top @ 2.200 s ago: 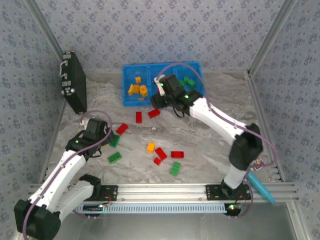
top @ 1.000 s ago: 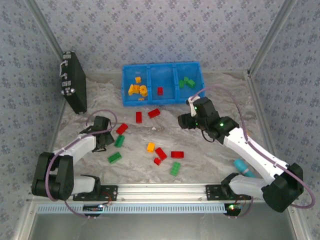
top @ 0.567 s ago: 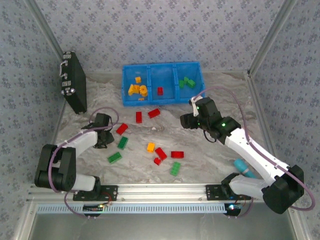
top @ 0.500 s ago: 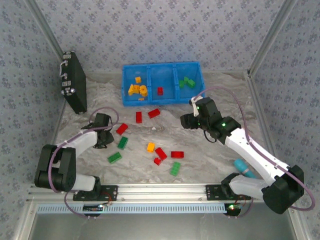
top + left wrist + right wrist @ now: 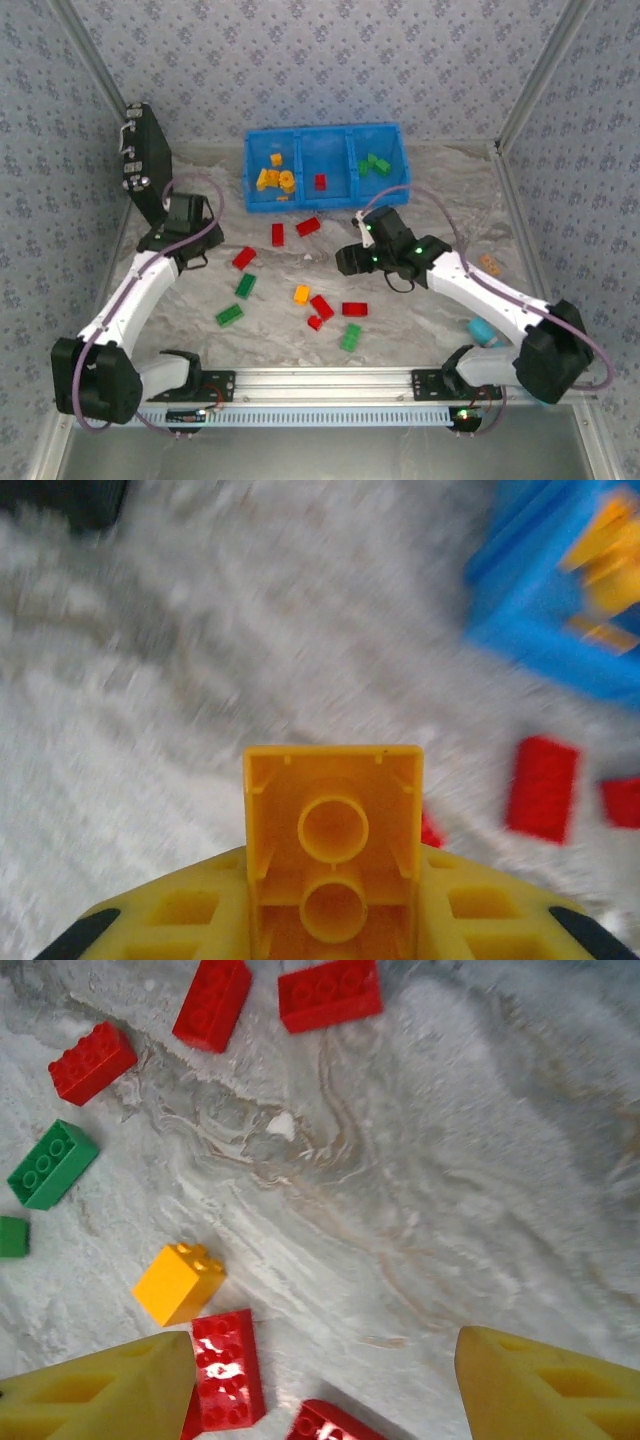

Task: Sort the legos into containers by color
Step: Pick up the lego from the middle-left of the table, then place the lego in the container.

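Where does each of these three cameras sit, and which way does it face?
Top external: high behind the left arm and right arm, looking down on the table.
Left wrist: looks past fingers gripping a held yellow brick toward the blue bin.
Right wrist: looking down between open fingertips at a loose yellow brick.
Shared: top external shows that brick too.

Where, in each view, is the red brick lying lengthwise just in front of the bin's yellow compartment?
Top external: red brick, centre, just in front of the blue bin.
Left wrist: red brick, right side, blurred; likely the same one.
Right wrist: red brick, top edge, left of centre.
Shared landmark: the second red brick close beside it.
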You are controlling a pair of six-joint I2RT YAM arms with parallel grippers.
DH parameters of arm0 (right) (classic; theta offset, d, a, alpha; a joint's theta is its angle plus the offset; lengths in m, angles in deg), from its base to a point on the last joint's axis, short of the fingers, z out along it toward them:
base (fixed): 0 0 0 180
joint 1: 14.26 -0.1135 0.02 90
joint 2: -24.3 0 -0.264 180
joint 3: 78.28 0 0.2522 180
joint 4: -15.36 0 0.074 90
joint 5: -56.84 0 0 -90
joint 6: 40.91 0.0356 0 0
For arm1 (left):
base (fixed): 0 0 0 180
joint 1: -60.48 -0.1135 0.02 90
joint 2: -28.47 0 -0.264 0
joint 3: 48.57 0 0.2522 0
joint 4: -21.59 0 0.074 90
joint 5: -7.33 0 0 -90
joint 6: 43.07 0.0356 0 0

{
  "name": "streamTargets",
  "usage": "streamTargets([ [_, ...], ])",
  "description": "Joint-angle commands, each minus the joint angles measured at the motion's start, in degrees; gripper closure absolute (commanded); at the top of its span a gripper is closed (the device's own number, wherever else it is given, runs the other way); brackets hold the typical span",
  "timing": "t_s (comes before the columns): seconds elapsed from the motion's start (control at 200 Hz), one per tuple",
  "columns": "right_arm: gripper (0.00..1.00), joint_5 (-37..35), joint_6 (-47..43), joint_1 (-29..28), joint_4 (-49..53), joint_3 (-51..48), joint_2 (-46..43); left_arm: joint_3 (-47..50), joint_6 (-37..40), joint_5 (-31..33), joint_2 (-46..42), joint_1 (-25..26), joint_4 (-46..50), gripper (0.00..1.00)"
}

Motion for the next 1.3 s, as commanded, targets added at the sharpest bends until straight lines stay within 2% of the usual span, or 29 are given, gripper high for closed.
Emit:
streamTargets([
  [0.0,0.30,6.73,8.36,-1.78,-7.77,-1.61,3.97,-5.82,1.56,-1.84,2.01,2.23,-0.05,0.73],
  [0.11,0.30,4.89,9.26,-6.13,-9.69,0.63,10.57,-10.82,1.92,-2.39,7.57,5.01,-4.00,0.73],
  [0.265,0.29,2.31,7.38,-10.67,-12.36,3.87,17.35,-18.91,2.32,-5.43,18.30,6.31,-9.79,0.73],
  [0.415,0.29,0.89,5.93,-13.45,-10.57,8.29,23.55,-26.42,1.84,-8.81,29.43,6.69,-13.43,0.74],
  [0.745,0.27,-3.84,5.11,-17.99,-3.58,16.23,30.32,-43.17,1.31,-13.38,51.33,6.86,-12.72,0.74],
  [0.96,0.27,-7.08,5.34,-18.65,0.23,17.66,31.49,-51.41,1.49,-14.25,59.24,7.21,-9.89,0.71],
  [1.189,0.27,-8.14,6.78,-19.17,2.40,18.13,31.03,-53.84,1.05,-13.88,62.29,7.35,-8.65,0.55],
  [1.294,0.26,-8.14,7.08,-19.54,3.14,18.55,31.47,-53.81,1.37,-13.83,61.83,7.31,-8.45,0.50],
])
